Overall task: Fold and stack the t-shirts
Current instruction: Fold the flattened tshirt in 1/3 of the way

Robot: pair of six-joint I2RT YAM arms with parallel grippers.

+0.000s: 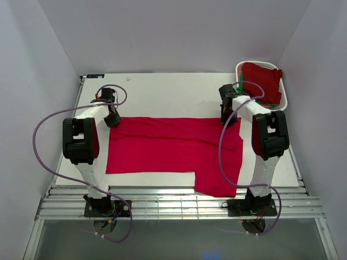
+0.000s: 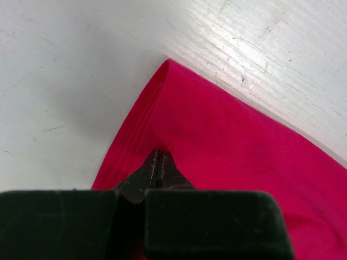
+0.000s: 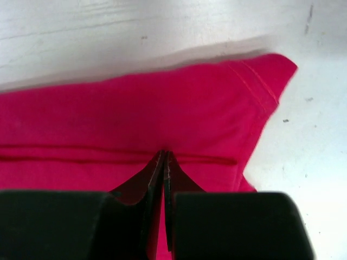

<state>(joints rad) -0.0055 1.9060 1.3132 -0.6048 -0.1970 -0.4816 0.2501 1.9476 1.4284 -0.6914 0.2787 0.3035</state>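
In each wrist view, a pair of black fingers is seen closest, filling the lower part of the frame. The left gripper [image 2: 159, 161] is pressed together, with its tips meeting on the crimson t-shirt [image 2: 233, 157] just inside a folded corner of the cloth, and fabric is gathered toward the tips. The right gripper [image 3: 164, 160] is likewise closed. A thin strip of red cloth is visible between its fingers, and a stitched hem is seen running toward the nearby corner of the garment. Bare white surface [image 2: 70, 81] is seen beyond both corners.

From the top camera, the crimson t-shirt [image 1: 173, 146] is seen spread wide across the middle of the surface [image 1: 168, 89], between the two arms. Its far edge is pinched near the left corner by the left gripper [image 1: 113, 120] and near the right corner by the right gripper [image 1: 226, 120]. A long crease is seen across the cloth, and the near right part is draped past the surface's front edge onto the metal rails [image 1: 162, 203].

A white basket [image 1: 239, 69] is placed at the far right corner, well apart from the spread garment. A dark red t-shirt [image 1: 263, 81] is heaped in it, and a sliver of green cloth [image 1: 239, 86] is visible at its left side.
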